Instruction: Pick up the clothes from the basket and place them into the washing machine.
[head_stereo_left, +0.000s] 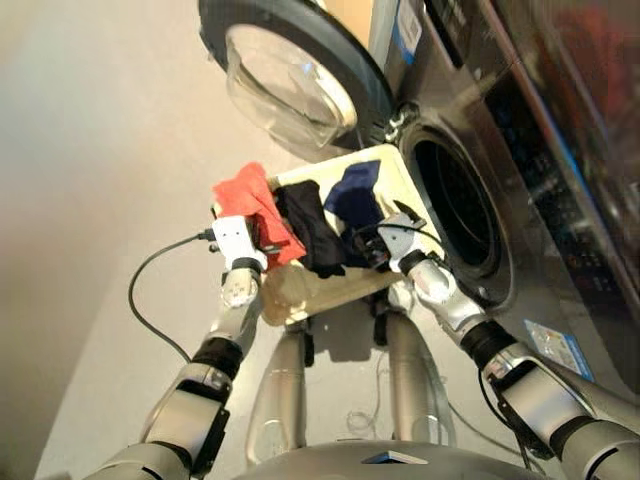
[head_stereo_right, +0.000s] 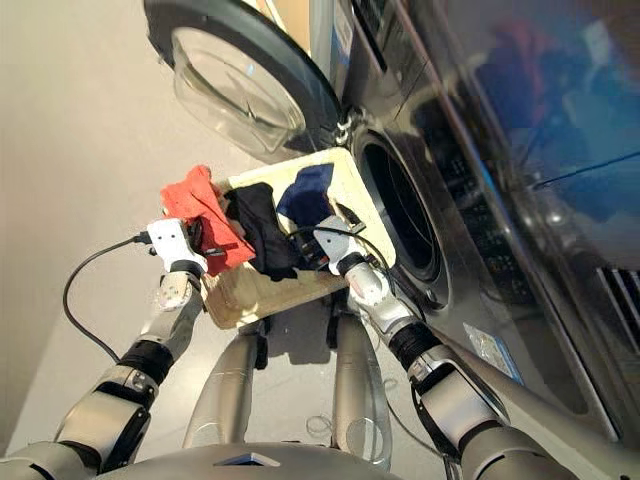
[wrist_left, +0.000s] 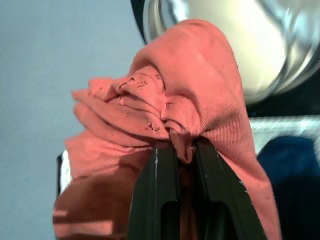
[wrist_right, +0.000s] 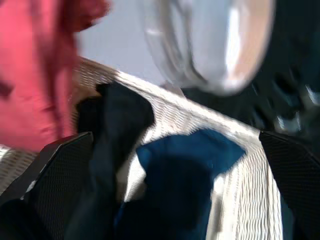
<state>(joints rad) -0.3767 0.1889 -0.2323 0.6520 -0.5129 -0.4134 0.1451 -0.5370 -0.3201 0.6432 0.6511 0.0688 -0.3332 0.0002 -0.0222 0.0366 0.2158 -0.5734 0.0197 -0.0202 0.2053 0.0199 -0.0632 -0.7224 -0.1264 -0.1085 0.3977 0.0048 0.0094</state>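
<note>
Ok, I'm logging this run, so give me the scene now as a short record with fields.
left gripper: shut on red-orange garment
right gripper: open, over navy blue garment
black garment: in basket, between the other two
basket: cream wicker, in front of washing machine
door: open
drum: no clothes seen inside

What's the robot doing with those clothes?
It is moving laundry from the basket into the washing machine, whose door stands open. The left gripper is pinched shut on the red-orange garment. The right gripper is open over the black garment and the navy garment, which lie in the basket. Nothing is in the drum yet, as far as can be seen.
</note>
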